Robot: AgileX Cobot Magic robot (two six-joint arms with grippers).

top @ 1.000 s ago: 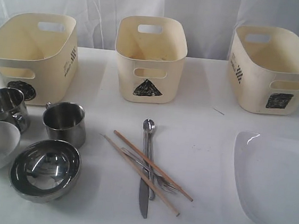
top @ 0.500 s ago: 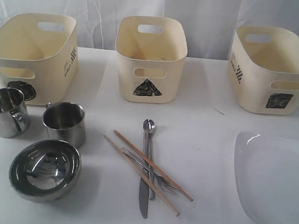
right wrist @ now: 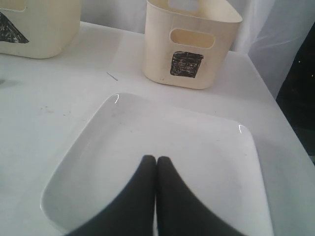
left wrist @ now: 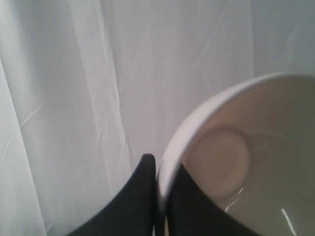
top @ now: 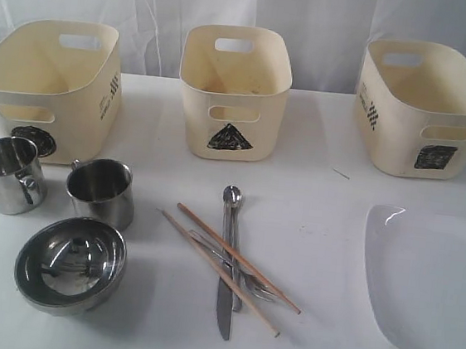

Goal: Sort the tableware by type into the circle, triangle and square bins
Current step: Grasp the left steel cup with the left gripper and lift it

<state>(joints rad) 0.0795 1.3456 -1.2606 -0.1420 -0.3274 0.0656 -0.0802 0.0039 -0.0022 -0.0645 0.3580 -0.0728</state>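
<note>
Off the table at nine o'clock, I'm lifting the white bowl binward, left gripper pinching its rim; right gripper closed, empty.

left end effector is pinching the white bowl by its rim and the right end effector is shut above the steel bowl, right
One thing is off: the right end effector is shut above the large white plate, not the steel bowl; the right wrist view shows this. The left end effector does pinch the white bowl by its rim.
</note>
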